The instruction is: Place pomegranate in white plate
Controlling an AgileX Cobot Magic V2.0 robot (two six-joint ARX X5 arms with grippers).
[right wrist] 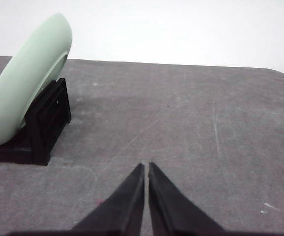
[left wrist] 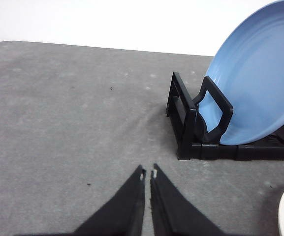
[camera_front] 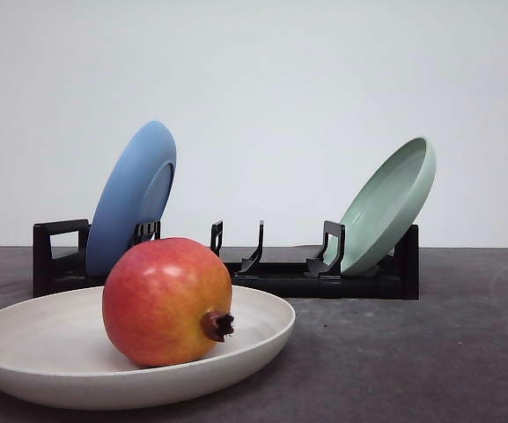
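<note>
front view: pomegranate [camera_front: 167, 301] sits inside white plate [camera_front: 262, 335], near front left edge of tabletop [camera_front: 430, 352], crown sideways. left gripper [left wrist: 147, 173] and right gripper [right wrist: 146, 166] both closed, empty, over bare tabletop. placement looks done; next move likely none.

A plain white wall [camera_front: 262, 79] rises behind the grey, scuffed tabletop [camera_front: 430, 344].

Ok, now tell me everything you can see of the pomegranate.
The pomegranate is a round, glossy fruit, red over most of its skin and shading to yellow-orange low on its right side. A small dark brown crown stub juts out sideways to the right, so it lies on its side. It rests inside the white plate, slightly right of the plate's centre, touching only the plate. It looks whole and unmarked.
</note>
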